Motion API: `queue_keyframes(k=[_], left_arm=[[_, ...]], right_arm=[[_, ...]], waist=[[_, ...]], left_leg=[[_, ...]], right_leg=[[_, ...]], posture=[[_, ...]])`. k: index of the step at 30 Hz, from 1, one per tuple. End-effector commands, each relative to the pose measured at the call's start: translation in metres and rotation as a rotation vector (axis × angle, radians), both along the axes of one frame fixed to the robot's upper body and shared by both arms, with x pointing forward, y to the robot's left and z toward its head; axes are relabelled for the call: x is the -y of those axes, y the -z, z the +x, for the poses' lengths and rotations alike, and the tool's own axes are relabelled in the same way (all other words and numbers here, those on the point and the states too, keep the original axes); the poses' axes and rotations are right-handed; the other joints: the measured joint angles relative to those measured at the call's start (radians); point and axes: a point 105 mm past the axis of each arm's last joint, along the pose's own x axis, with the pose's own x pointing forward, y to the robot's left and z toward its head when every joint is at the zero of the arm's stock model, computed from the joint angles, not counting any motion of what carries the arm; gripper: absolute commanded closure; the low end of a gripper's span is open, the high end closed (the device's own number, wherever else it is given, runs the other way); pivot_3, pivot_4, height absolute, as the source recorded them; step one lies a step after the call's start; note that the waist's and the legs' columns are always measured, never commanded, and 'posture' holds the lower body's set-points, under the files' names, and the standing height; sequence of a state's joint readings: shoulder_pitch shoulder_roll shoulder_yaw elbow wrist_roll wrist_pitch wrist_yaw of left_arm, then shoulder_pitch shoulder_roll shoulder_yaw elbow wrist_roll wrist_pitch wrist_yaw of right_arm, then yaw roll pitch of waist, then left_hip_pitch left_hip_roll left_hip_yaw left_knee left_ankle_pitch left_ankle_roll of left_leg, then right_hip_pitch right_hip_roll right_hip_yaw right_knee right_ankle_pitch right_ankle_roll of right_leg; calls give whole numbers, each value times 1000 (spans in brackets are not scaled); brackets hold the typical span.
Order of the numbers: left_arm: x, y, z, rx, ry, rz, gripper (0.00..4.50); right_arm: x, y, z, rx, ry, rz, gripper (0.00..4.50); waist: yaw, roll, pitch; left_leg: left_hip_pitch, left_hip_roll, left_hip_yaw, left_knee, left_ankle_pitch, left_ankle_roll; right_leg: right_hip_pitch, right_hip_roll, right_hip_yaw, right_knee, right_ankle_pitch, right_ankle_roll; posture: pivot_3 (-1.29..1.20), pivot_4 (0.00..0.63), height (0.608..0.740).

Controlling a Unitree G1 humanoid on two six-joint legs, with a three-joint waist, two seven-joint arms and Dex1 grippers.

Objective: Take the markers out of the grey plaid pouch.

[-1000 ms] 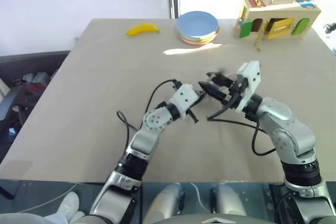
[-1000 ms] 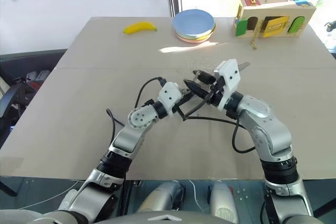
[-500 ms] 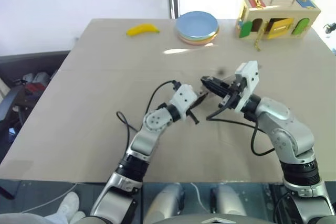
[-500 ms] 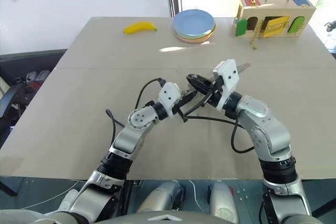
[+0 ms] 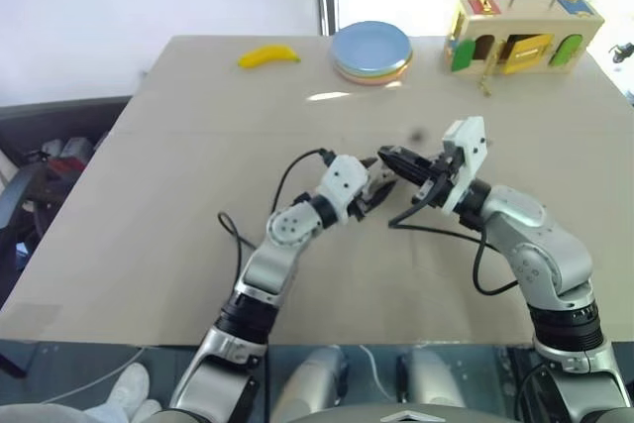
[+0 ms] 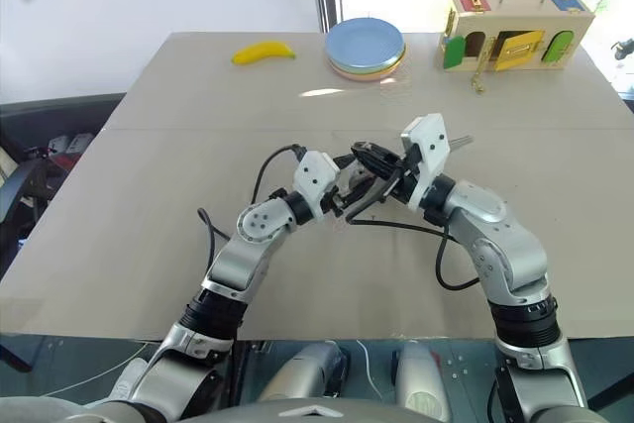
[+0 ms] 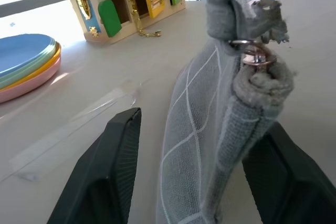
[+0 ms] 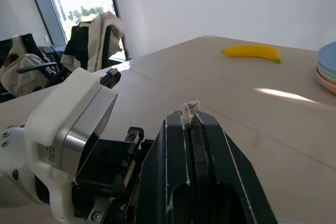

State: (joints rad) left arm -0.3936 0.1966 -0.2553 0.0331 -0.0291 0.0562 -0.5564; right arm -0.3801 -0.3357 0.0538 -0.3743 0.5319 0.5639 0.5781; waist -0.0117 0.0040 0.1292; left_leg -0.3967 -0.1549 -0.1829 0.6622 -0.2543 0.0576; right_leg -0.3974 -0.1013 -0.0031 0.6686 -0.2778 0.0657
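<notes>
The soft grey plaid fabric pouch (image 7: pixel 210 129) is cut off by the lower edge of the left wrist view, and its upper end passes out at the top edge. Its interior cannot be seen, so any contents are hidden. In the head views the pouch is largely masked by the two grippers at frame centre. The stack of pastel round plates (image 7: pixel 23 64) is cropped at the left edge.

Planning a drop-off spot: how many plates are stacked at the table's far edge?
4, in one stack of round plastic plates between the yellow banana and the wooden latch box: blue on top, then green, yellow, pink at the bottom. Thinner ones could be hidden between.
</notes>
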Motion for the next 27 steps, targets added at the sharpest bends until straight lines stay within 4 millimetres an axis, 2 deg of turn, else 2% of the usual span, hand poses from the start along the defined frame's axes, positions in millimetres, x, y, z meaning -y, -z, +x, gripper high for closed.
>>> queue_keyframes(k=[1,7,10,14,18,19,20,23,24,27], left_arm=[[3,-9,-14,72,53,22,1953],[-2,0,-20,54,62,45,1953],[-2,0,-16,55,46,46,1953],[4,-4,-7,47,33,10,1953],[9,1,-7,33,65,17,1953],[9,3,-7,26,71,18,2468],[8,5,-7,21,74,18,2753],[4,7,-6,18,69,28,4128],[4,8,-6,19,68,30,4456],[3,7,-7,20,64,25,4456]], right_arm=[[0,-11,-5,39,-6,23,4500],[2,-13,-4,43,3,24,4500],[2,-15,-5,46,1,30,4500],[1,-15,-7,41,-8,34,4500],[1,-15,-7,36,-9,33,4500],[1,-14,-7,34,-9,33,4500],[2,-14,-7,33,-8,32,4500],[3,-13,-7,33,-3,30,4500],[3,-13,-7,33,-2,30,4500],[4,-13,-5,34,15,32,4500]], waist=[[0,0,0],[1,0,0],[1,0,0],[1,0,0],[1,0,0],[-1,0,0],[-2,0,0],[-1,0,0],[-1,0,0],[0,0,0]], left_leg=[[0,0,0,0,0,0],[0,0,0,0,0,0],[0,0,0,0,0,0],[0,0,0,0,0,0],[0,0,0,0,0,0],[0,0,0,0,0,0],[0,0,0,0,0,0],[0,0,0,0,0,0],[0,0,0,0,0,0],[0,0,0,0,0,0]], right_leg=[[0,0,0,0,0,0],[0,0,0,0,0,0],[0,0,0,0,0,0],[0,0,0,0,0,0],[0,0,0,0,0,0],[0,0,0,0,0,0],[0,0,0,0,0,0],[0,0,0,0,0,0],[0,0,0,0,0,0],[0,0,0,0,0,0]], posture=[[0,150,740],[0,150,740],[0,150,740],[0,150,740],[0,150,740],[0,150,740],[0,150,740],[0,150,740],[0,150,740],[0,150,740]])
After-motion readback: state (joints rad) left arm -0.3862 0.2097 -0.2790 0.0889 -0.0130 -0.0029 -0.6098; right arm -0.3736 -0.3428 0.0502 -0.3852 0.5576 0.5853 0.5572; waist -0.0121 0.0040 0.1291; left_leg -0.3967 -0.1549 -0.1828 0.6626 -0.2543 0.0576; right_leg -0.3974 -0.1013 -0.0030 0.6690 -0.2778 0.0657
